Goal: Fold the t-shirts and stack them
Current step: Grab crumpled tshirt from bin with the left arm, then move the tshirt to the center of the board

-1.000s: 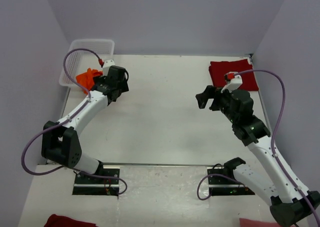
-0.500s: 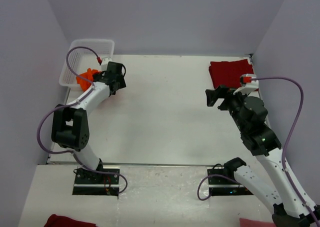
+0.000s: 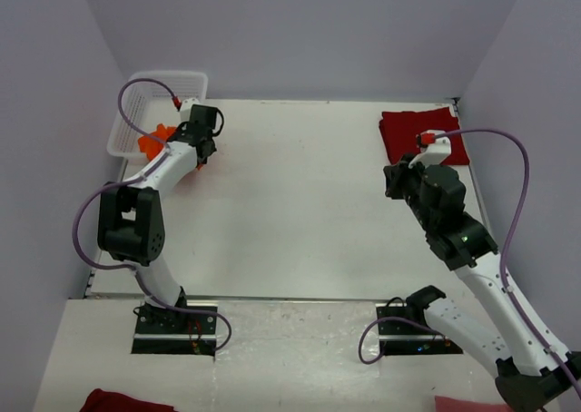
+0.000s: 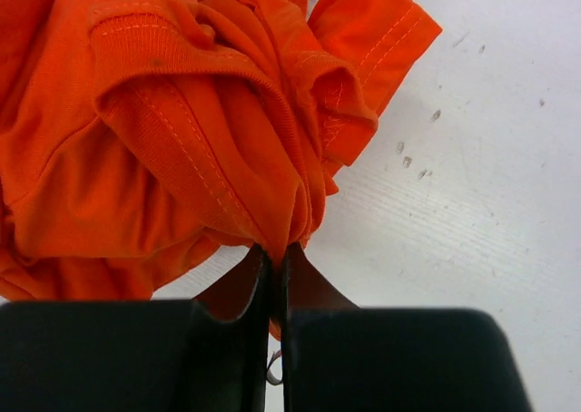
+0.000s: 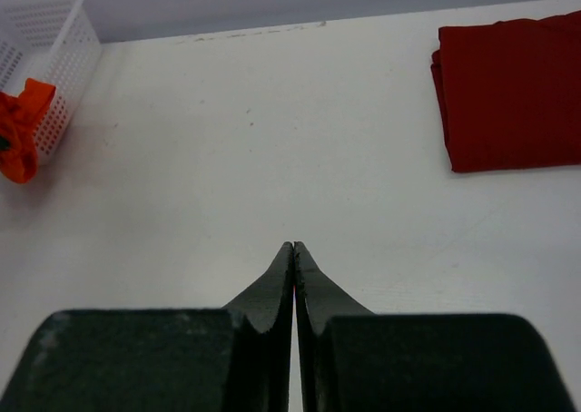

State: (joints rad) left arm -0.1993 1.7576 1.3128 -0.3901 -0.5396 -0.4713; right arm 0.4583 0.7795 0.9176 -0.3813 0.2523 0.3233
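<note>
**Item 1: orange t-shirt** (image 4: 172,122) (image 3: 152,141)
- Place: upper left of the overhead view, bunched in the white lattice basket (image 3: 169,78) and over its rim.
- Handling: we judge it light, soft and limp. It will sag and drag when lifted, and nothing in it can break. A pinched ridge of several layers holds well enough, but for spreading we would take a hem or shoulder seam.
- Heading: crumpled, so we record no long axis. One stitched sleeve points to the upper right of the left wrist view.
- Grip: the left gripper (image 4: 277,249) (image 3: 201,138) is clamped on a fold of this shirt, with cloth squeezed between the fingers.

**Item 2: dark red t-shirt** (image 5: 508,90) (image 3: 419,132)
- Place: upper right of the overhead view, lying flat on the table.
- Handling: the same soft cloth, already folded into a neat rectangle. We would slide under an edge rather than pinch the top.
- Heading: its long axis runs left to right in the overhead view.

**Item 3: right gripper** (image 5: 293,249) (image 3: 396,178)
- Its fingers are pressed together on nothing, over bare table, apart from the red shirt.
</note>
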